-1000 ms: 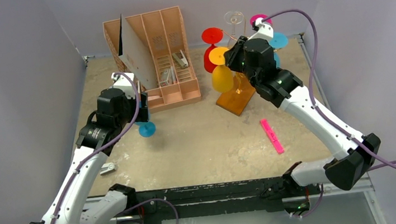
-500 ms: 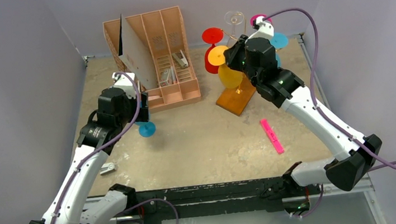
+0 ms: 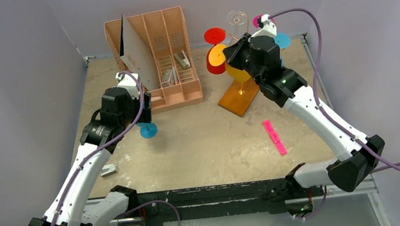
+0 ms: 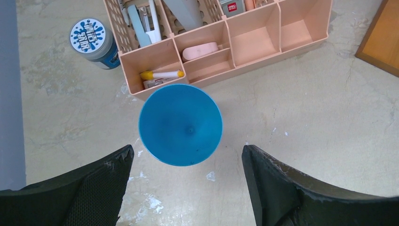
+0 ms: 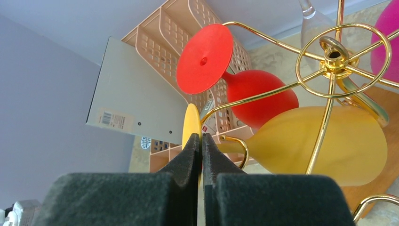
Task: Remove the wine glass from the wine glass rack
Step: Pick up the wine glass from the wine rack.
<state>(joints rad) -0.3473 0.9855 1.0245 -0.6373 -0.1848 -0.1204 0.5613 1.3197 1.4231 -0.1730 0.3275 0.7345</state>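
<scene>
The wine glass rack (image 3: 238,100), gold wire arms (image 5: 334,54) on an orange-brown wooden base, stands at the back right. A yellow wine glass (image 3: 237,73) hangs on it, tilted, with its stem in a gold hook. My right gripper (image 3: 230,55) is shut on that glass's flat yellow foot (image 5: 191,123); its bowl (image 5: 324,146) lies to the right. Red (image 5: 204,59), clear (image 3: 237,18), pink (image 3: 258,21) and light-blue (image 3: 281,40) glasses also hang there. My left gripper (image 4: 187,155) is open above a blue wine glass (image 4: 180,124) standing on the table.
A pink-tan slotted organiser (image 3: 162,54) with a grey card (image 3: 137,52) leaning in it stands at the back centre. A paint jar (image 4: 91,40) sits left of it. A pink marker (image 3: 274,137) lies right of centre. A small white object (image 3: 108,169) lies near the left arm.
My right gripper has tilted the yellow glass: its bowl has swung right toward the rack's post and its foot has shifted slightly left. The left arm has shifted only slightly.
</scene>
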